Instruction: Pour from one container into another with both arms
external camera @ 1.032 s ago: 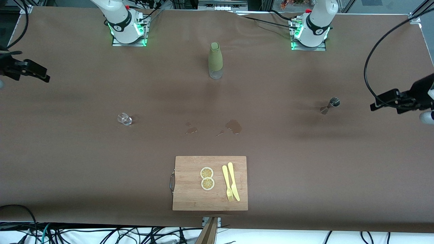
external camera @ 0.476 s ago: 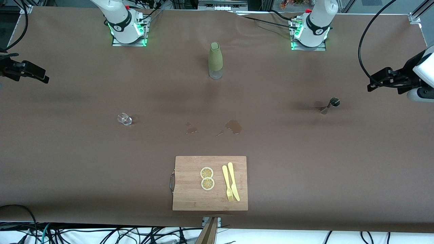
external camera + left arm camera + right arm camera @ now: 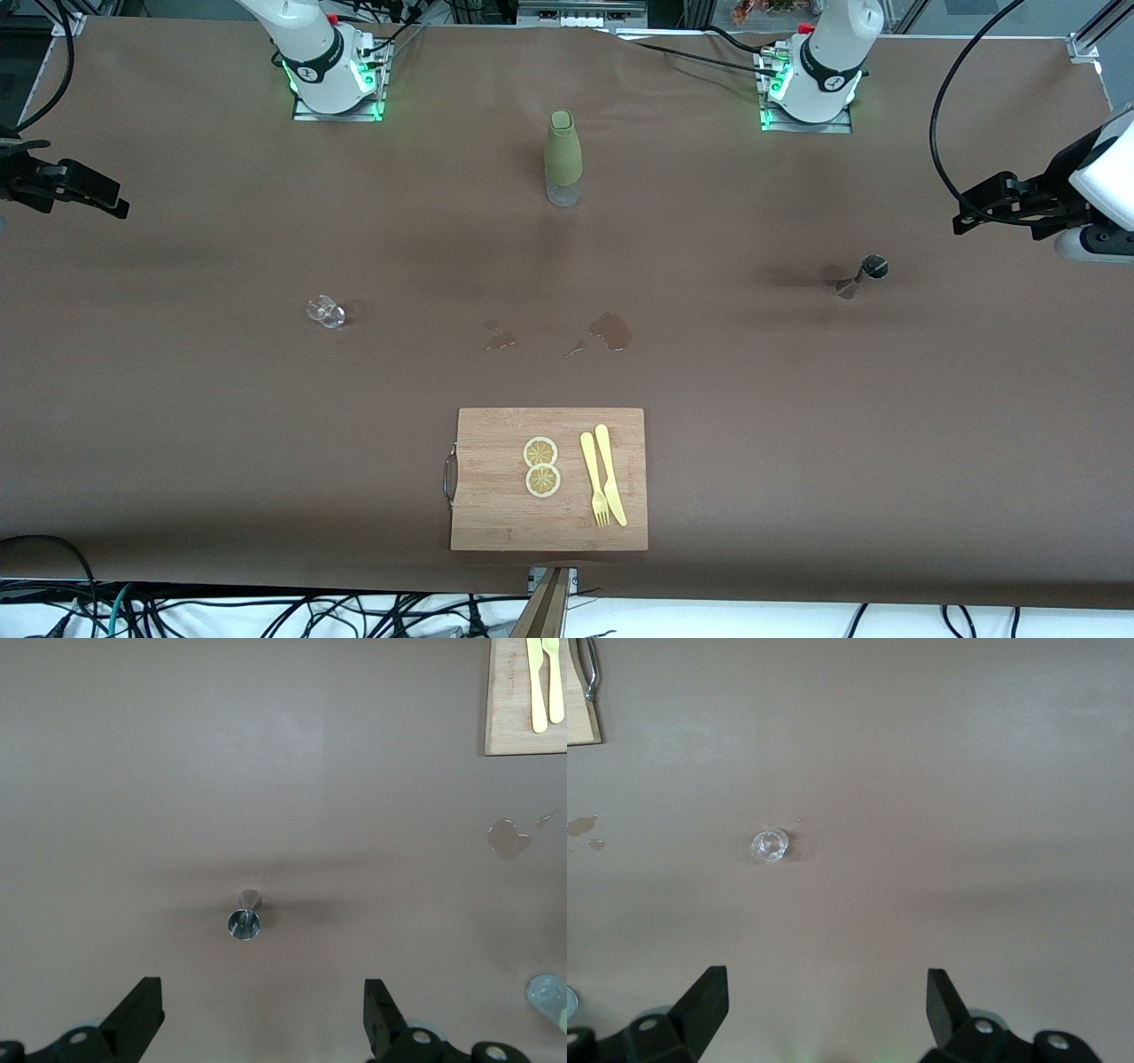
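A small clear glass [image 3: 326, 311] [image 3: 770, 844] stands on the brown table toward the right arm's end. A metal jigger [image 3: 864, 276] [image 3: 244, 920] stands toward the left arm's end. A tall green bottle [image 3: 563, 158] stands between the two arm bases. My left gripper [image 3: 970, 208] [image 3: 263, 1014] hangs open and empty over the table's end past the jigger. My right gripper [image 3: 93, 190] [image 3: 827, 1001] hangs open and empty over its end of the table, well apart from the glass.
A wooden cutting board [image 3: 496, 496] lies near the front edge with two lemon slices [image 3: 541, 466], a yellow fork [image 3: 593, 478] and a knife [image 3: 611, 474]. Wet spill patches [image 3: 611, 330] mark the table's middle. A black cable [image 3: 948, 133] loops above the left gripper.
The left gripper has moved up and toward the bases' side of the table. The right gripper has barely shifted. Nothing on the table has moved.
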You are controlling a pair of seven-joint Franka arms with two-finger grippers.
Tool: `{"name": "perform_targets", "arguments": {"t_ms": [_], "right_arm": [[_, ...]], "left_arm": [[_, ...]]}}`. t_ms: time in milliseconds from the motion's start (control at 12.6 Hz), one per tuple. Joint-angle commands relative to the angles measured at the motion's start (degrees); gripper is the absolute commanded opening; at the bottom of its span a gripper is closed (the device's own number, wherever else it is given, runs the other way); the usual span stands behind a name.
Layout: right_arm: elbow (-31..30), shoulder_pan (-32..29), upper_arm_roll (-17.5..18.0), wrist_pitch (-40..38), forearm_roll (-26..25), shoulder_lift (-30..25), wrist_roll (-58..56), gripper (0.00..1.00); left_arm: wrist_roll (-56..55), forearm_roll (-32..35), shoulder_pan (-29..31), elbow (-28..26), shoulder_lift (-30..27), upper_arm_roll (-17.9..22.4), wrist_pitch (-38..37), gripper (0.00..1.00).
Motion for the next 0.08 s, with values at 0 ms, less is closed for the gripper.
{"name": "perform_targets", "arguments": {"t_ms": [0], "right_arm": [[-0.34,-0.2,0.23,0.45,0.81,-0.21,0.38,0.99]], "left_arm": [[-2.12,-0.35,-0.95,-1.34,-1.87,0.03,-0.44,1.0]]}}
